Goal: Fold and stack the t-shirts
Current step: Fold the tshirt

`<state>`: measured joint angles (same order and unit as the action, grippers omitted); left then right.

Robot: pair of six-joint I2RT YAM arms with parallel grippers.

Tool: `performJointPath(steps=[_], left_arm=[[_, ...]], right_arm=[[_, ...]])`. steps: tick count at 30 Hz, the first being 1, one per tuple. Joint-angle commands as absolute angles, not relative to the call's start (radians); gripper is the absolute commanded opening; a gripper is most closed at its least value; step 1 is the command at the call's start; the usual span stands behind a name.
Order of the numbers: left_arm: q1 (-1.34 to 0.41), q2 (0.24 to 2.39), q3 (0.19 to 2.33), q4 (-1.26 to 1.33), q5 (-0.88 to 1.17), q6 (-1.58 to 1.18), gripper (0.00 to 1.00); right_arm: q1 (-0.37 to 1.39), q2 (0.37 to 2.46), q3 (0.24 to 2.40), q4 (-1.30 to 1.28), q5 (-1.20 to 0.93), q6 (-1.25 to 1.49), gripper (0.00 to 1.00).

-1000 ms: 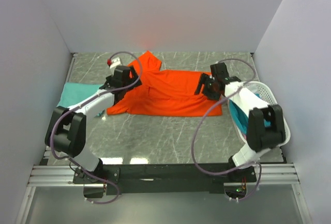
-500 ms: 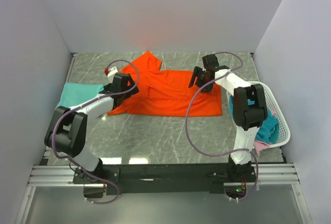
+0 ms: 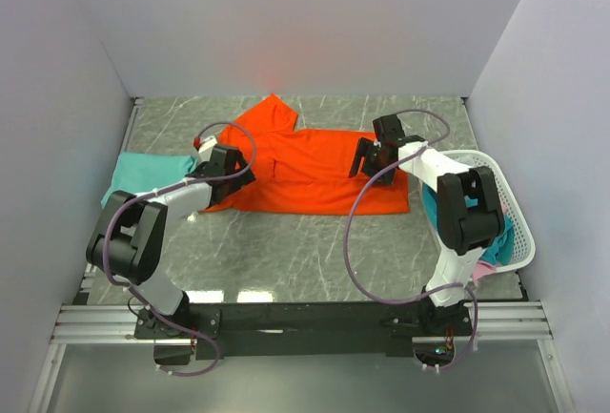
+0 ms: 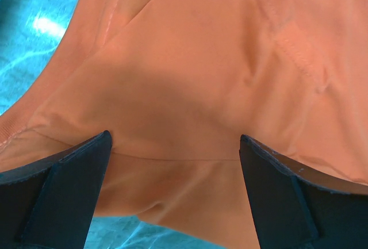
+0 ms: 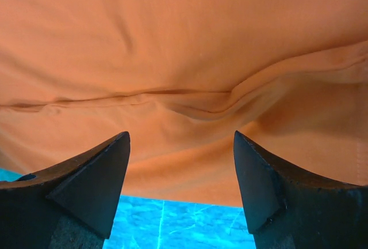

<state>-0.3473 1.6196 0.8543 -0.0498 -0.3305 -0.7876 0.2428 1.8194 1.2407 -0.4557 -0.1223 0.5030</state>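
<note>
A bright orange-red t-shirt (image 3: 315, 173) lies spread across the middle of the table, one sleeve pointing to the back. My left gripper (image 3: 236, 167) is open over the shirt's left edge; in the left wrist view the orange cloth (image 4: 190, 88) fills the space between the jaws. My right gripper (image 3: 370, 158) is open over the shirt's right part; the right wrist view shows a fold of the cloth (image 5: 195, 105) just ahead of the jaws. A teal t-shirt (image 3: 143, 173) lies flat at the far left. More teal and pink cloth (image 3: 496, 237) sits in the basket.
A white lattice basket (image 3: 510, 213) stands at the right edge of the table. White walls close in the back and both sides. The marbled grey tabletop (image 3: 305, 251) shows in front of the shirt.
My left gripper has come down and slightly back toward me along the shirt's left edge. My right gripper came down over the shirt's right part.
</note>
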Motion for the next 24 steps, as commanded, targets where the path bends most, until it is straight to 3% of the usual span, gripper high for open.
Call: performJointPath(steps=[1,14,24], left_arm=[[-0.341,1.626,0.839,-0.043,-0.339,-0.821,0.99],[-0.316,1.577,0.762,-0.071,-0.377,-0.847,1.0],[-0.316,1.428,0.75,-0.094,-0.351,-0.847,0.99]], right_arm=[[0.25,1.836,1.262,-0.428,-0.114,0.492,0.79],[0.226,2.014,1.499,-0.5,-0.055,0.5,0.79],[0.224,1.795,1.41,-0.523,-0.012,0.498,0.79]])
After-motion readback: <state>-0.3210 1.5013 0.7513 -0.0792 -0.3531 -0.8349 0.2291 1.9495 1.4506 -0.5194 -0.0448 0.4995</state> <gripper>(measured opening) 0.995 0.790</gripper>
